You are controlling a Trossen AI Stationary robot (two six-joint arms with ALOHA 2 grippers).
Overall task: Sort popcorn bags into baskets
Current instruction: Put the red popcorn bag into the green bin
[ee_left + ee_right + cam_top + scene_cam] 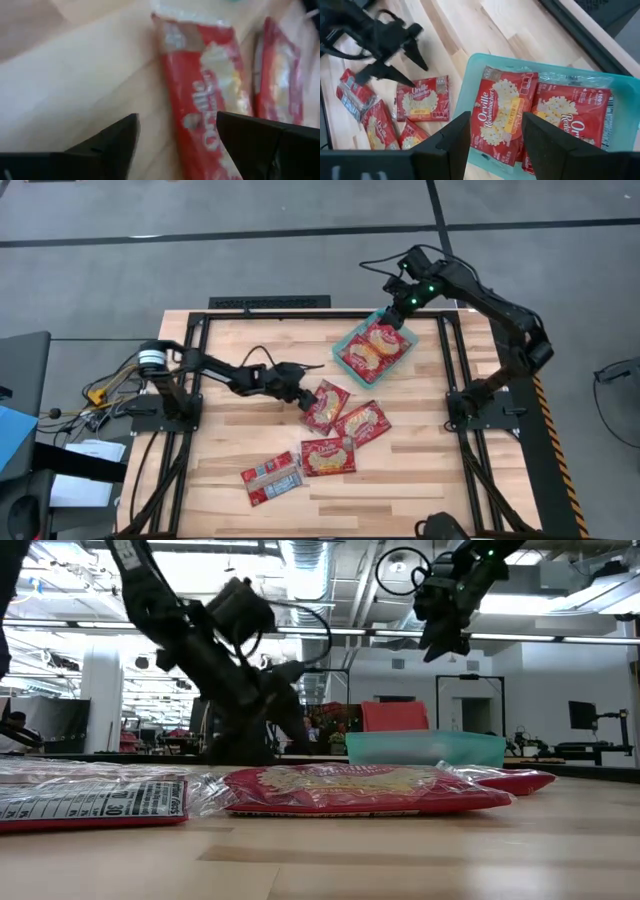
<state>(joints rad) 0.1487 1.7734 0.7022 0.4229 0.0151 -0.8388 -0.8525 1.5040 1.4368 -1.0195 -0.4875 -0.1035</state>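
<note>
The teal tray (352, 340) (470, 80) sits toward the table's far right, with two red popcorn bags (502, 112) (570, 117) lying flat in it. My right gripper (400, 310) (495, 140) hovers open above the tray. Several more red bags lie flat on the wood: one (325, 406) by my left gripper, others (362, 423) (328, 456) (272, 478) nearer the front. My left gripper (306, 396) (177, 137) is open and low, its fingers on either side of that bag's (200, 95) left end. I see no touch.
A black frame (300, 313) runs along the table's far edge and down both sides by the arm bases. Bare wood lies left of the bags and along the near edge. In the low view the bags (360, 790) (90, 802) lie in front of the tray (425, 748).
</note>
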